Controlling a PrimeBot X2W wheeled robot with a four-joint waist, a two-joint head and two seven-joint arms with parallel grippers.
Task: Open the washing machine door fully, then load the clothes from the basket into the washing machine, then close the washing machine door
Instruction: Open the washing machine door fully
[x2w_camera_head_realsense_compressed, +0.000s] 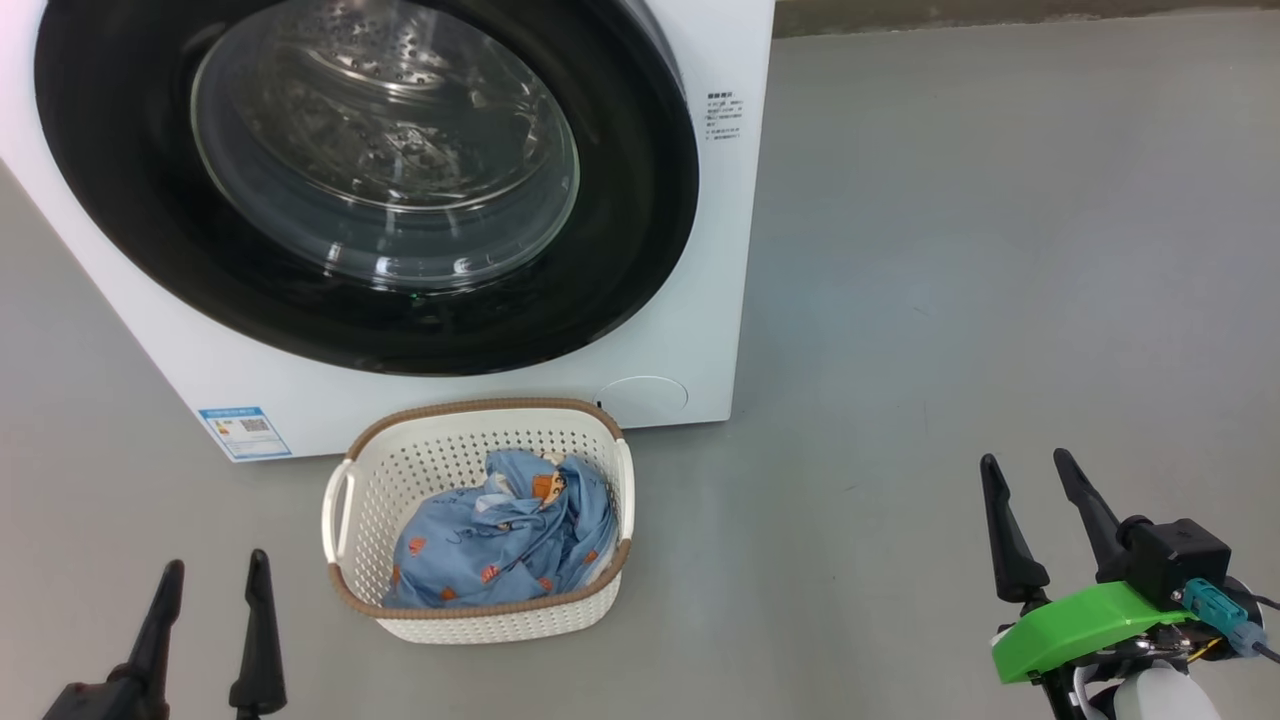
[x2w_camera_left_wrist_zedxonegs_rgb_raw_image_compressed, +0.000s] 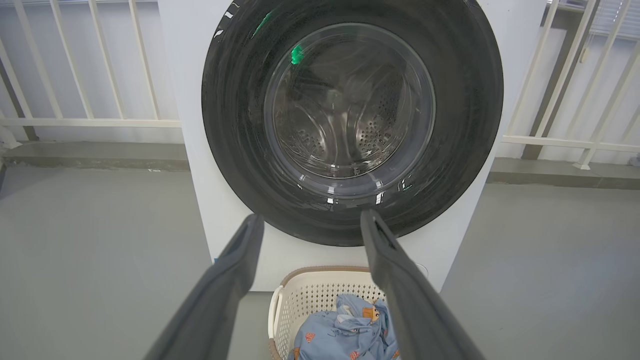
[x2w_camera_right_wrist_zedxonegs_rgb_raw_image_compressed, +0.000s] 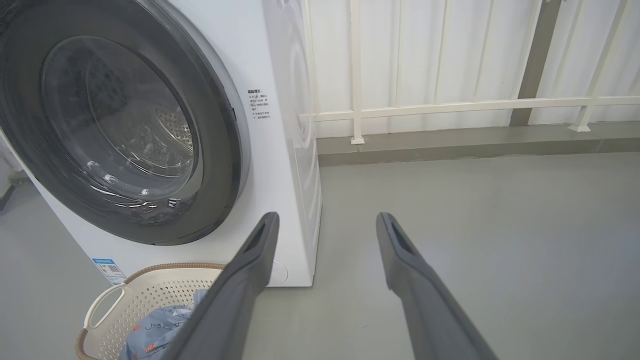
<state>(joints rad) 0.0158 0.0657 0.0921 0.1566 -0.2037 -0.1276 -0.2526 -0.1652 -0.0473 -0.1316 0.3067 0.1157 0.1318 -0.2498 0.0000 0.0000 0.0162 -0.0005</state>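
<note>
Jaws spread wide on both arms, empty (held low), fingers (x2w_camera_head_realsense_compressed: 258, 620) aimed forward, either side of the basket (x2w_camera_head_realsense_compressed: 440, 465)

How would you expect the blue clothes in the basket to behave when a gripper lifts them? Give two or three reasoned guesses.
The clothes lie crumpled in soft folds, so they will probably flop and hang from a pinch. The fabric looks thin, so likely light. They sit bunched together in the basket, so one grab may drag the whole bundle up.
</note>
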